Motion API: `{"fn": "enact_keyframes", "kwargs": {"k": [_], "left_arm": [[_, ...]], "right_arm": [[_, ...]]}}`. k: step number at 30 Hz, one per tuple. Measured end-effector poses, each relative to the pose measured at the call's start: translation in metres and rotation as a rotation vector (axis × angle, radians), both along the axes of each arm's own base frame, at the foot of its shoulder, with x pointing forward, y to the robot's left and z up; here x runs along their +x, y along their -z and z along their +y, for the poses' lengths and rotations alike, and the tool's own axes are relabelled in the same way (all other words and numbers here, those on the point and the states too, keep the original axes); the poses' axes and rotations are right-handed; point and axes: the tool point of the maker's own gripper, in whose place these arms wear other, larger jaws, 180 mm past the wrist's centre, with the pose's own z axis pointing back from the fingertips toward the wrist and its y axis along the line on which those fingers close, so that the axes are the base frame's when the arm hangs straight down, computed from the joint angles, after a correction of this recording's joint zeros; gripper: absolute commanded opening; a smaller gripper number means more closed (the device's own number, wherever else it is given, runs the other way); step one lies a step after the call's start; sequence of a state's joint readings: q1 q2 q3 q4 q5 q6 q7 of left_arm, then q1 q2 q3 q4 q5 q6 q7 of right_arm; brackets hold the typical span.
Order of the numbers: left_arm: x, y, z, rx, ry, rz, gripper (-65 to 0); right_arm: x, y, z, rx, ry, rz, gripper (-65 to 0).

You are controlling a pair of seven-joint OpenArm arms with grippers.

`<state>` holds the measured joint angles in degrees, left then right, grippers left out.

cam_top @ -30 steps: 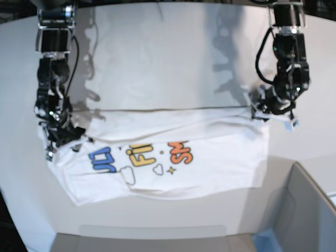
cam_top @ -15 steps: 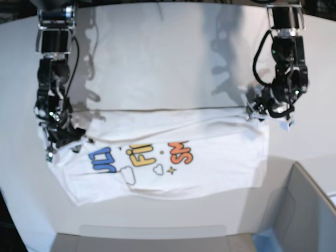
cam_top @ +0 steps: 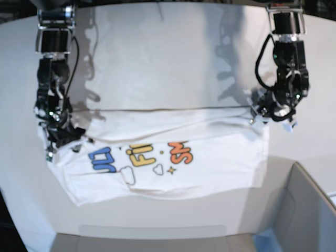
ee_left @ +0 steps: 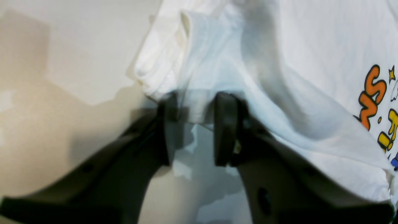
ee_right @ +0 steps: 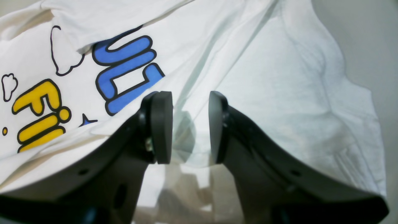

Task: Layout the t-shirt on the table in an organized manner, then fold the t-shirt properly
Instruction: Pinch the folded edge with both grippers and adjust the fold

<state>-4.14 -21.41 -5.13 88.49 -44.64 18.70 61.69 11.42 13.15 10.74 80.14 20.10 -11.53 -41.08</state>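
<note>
T-shirt [cam_top: 173,157]: white, cartoon lettering, spread across the white table [cam_top: 157,63], far edge folded over.
Left gripper [ee_left: 194,124]: closing its jaws over a bunched shirt corner.
Right gripper [ee_right: 190,127]: jaws part open over the shirt near the blue letters.

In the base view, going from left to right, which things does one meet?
Right gripper → blue letters → yellow letters → orange letters → left gripper → grey box.
</note>
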Motion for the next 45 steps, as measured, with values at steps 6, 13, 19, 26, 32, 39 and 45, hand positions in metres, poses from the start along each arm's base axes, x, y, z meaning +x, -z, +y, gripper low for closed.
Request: {"fn": "enact_keyframes", "kwargs": {"k": [6, 13, 19, 26, 32, 39, 45], "left_arm": [[0.004, -0.003, 0.003, 0.005, -0.012, -0.015, -63.9], [0.007, -0.005, 0.006, 0.017, -0.022, -0.034, -63.9], [0.032, -0.028, 0.006, 0.016, -0.028, -0.103, -63.9], [0.052, -0.047, 0.008, 0.018, -0.035, -0.162, -63.8], [0.058, -0.028, 0.020, 0.024, -0.084, -0.130, -63.7], [0.074, -0.024, 0.041, 0.056, -0.160, -0.153, -63.7], [0.094, -0.045, 0.045, 0.071, -0.173, -0.223, -58.4]], "right_arm": [[0.000, 0.000, 0.000, 0.000, 0.000, 0.000, -44.9], [0.000, 0.000, -0.001, -0.006, 0.001, 0.001, -44.9], [0.000, 0.000, -0.002, -0.005, 0.003, 0.000, -44.9], [0.000, 0.000, -0.002, -0.006, 0.004, 0.000, -44.9], [-0.001, 0.000, -0.002, -0.005, 0.006, 0.001, -44.9], [-0.001, 0.001, -0.003, -0.005, 0.006, 0.002, -44.9], [-0.001, 0.001, -0.003, -0.005, 0.006, 0.002, -44.9]]}}
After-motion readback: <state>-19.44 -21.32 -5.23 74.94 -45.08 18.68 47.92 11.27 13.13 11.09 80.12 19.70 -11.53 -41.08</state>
